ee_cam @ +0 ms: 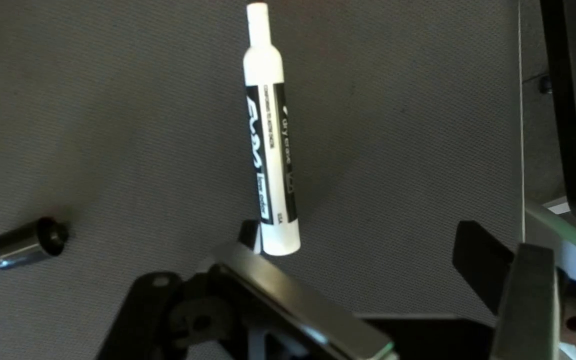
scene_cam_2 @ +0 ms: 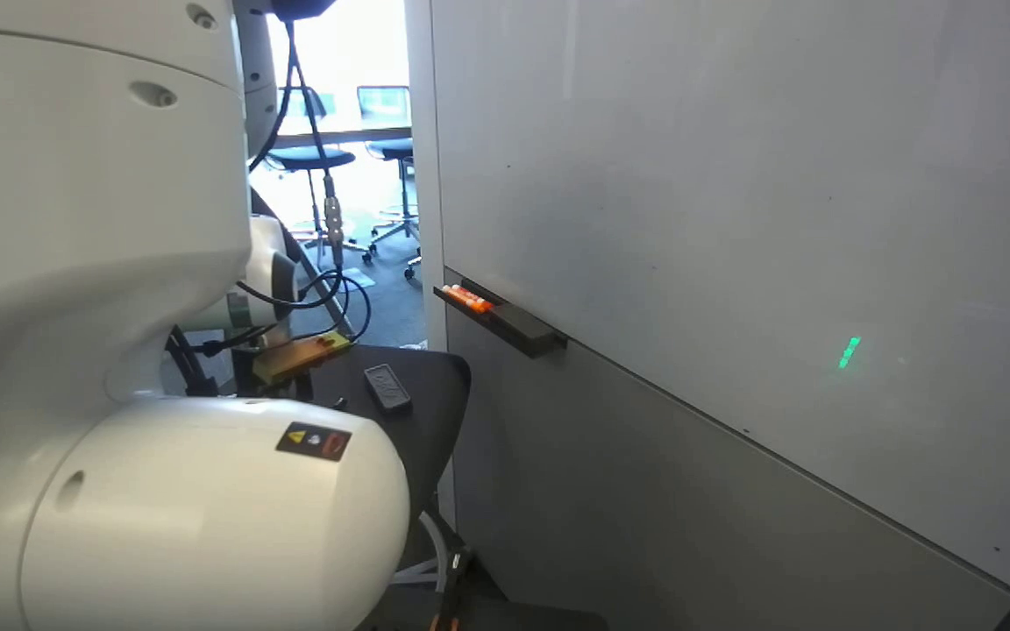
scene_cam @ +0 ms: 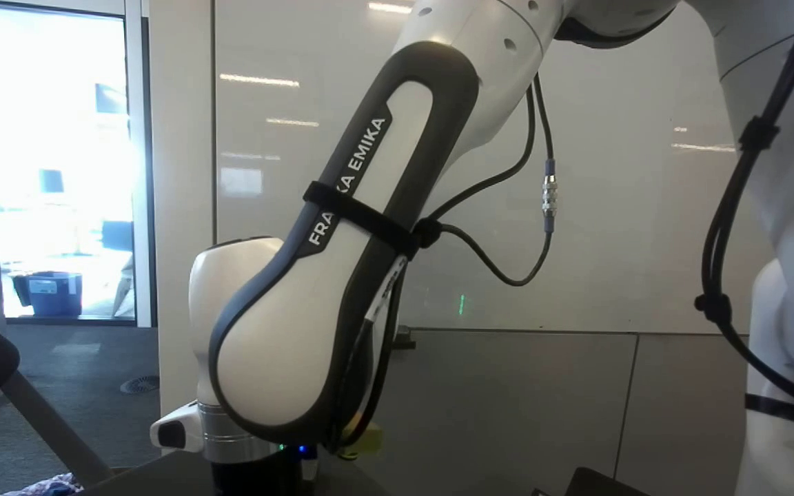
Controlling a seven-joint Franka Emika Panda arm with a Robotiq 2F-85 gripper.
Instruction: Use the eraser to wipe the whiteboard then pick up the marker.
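Writing: in the wrist view I am making out EXPO, "dry erase" and "low odor" along the marker (ee_cam: 272, 150); the finer print is coming out too small. In an exterior view the arm (scene_cam: 300, 331) is showing FRA and KA EMIKA, a black strap (scene_cam: 362, 217) crossing between the two. In an exterior view a warning label (scene_cam_2: 315, 440) is carrying small pictograms, left of the frame's centre and low down.

Counts: one marker is lying uncapped on the desk (ee_cam: 133, 125), running from the top edge of the wrist frame down to well below its middle, writing end uppermost. One black cap (ee_cam: 27, 243) is lying well apart from it, at lower left. One eraser (scene_cam_2: 387, 388) is lying on the desk, left of centre in an exterior view, its face bearing marks I am failing to read. Two orange-and-white markers (scene_cam_2: 467, 299) are sitting side by side in the tray (scene_cam_2: 505, 335), near that frame's middle, at the foot of the whiteboard (scene_cam_2: 733, 219). One short green streak (scene_cam_2: 849, 352) is showing on the whiteboard, right of frame.

Hand: I am holding my hand (ee_cam: 360, 245) over the desk, low in the wrist frame, fingers (ee_cam: 528, 300) spread wide, a broad gap standing between them. The marker's blunt end is lying just beside the fingertip nearer the frame's middle; whether the two are touching I cannot tell.
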